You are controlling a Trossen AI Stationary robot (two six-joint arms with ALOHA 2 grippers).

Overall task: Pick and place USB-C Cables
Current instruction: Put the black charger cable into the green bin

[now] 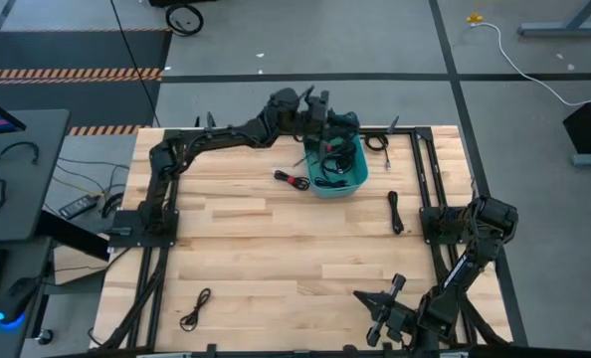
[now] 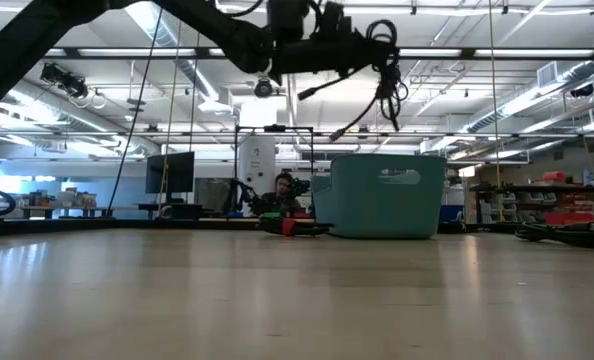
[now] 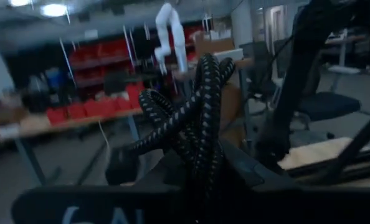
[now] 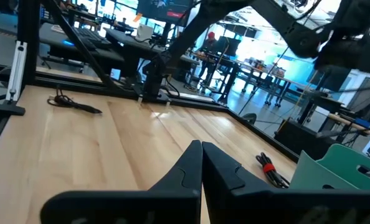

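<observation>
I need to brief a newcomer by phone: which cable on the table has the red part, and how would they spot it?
Find the teal plastic bin at the far side of the wooden table. Just left of it lies a short black cable with a red part, near the bin's wall. The other loose cables on the table look all black.

Left pincer (image 1: 327, 127) and held cable (image 2: 385, 62) crowd bin (image 1: 337, 179) mouth

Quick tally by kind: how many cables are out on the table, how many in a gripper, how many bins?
Cables on the table: 4 (red-marked cable, right cable, far cable, near-left cable)
Held cable in left gripper: 1
Bin: 1
Total: 6, leaving out cables inside the bin, which I cannot count.
</observation>
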